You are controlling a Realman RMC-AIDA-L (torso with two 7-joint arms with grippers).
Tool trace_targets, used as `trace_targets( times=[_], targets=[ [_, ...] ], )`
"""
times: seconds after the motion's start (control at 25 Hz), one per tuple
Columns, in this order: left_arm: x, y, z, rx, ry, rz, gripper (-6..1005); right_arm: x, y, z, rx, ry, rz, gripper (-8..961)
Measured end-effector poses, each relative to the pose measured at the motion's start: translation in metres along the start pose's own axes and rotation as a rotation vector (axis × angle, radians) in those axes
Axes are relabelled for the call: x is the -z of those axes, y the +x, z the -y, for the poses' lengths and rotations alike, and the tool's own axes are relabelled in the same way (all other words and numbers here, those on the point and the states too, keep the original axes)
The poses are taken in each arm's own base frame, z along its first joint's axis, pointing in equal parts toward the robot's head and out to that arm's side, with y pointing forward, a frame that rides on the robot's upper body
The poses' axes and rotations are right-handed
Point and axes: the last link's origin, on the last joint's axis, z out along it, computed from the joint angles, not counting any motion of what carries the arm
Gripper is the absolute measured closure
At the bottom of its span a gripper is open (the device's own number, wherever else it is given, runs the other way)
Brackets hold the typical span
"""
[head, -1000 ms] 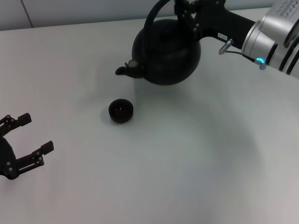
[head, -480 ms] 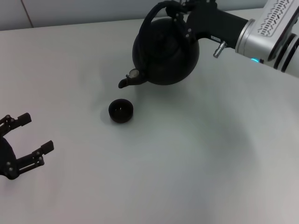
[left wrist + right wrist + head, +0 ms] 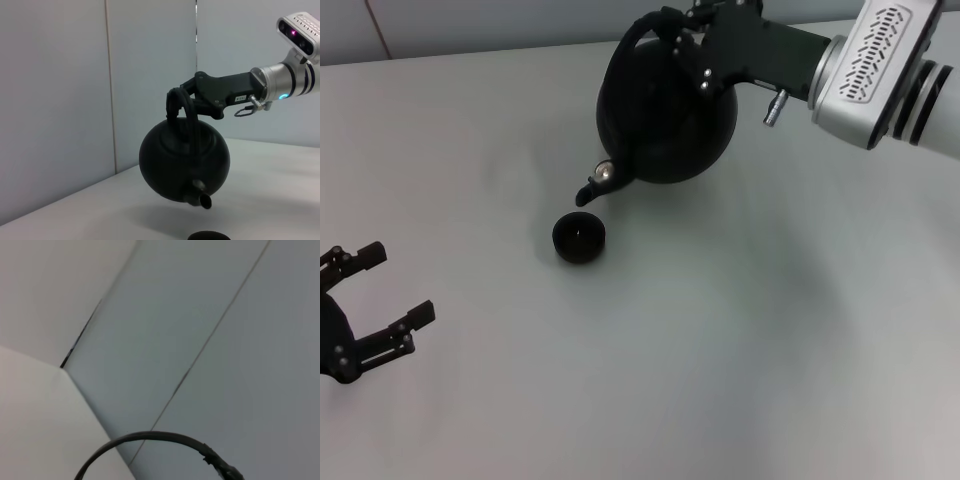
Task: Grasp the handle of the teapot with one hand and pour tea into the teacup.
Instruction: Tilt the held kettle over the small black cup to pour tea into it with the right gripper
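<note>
- Your left gripper (image 3: 375,300) hovers parked at 8 o'clock above the worktop (image 3: 740,360), fingers spread wide, holding nothing.
- The teacup (image 3: 579,238) is small and light; a nudge would likely shift it.
- At 12 o'clock, your right gripper (image 3: 692,45) is clamped on the handle (image 3: 638,35). The teapot (image 3: 665,120) hangs tilted, spout just above the cup; judge it heavy and prone to swing.
- No stream of tea is discernible, and the pot's fill level is hidden.

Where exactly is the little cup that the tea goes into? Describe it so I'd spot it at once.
Find the big round black teapot held tilted in the air by the right gripper over the white table. Just under its spout sits the teacup. It is small, low, round, black and has no handle, far smaller than the pot.
</note>
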Motion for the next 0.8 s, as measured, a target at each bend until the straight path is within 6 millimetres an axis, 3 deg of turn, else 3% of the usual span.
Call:
trace_targets(
  times=[0.8],
  targets=[
    [-0.0032,0.0023,0.0013,-0.004,0.002,-0.012,138,-0.003,-0.002,0.0006,0.126,-0.038,-0.008,883]
  ],
)
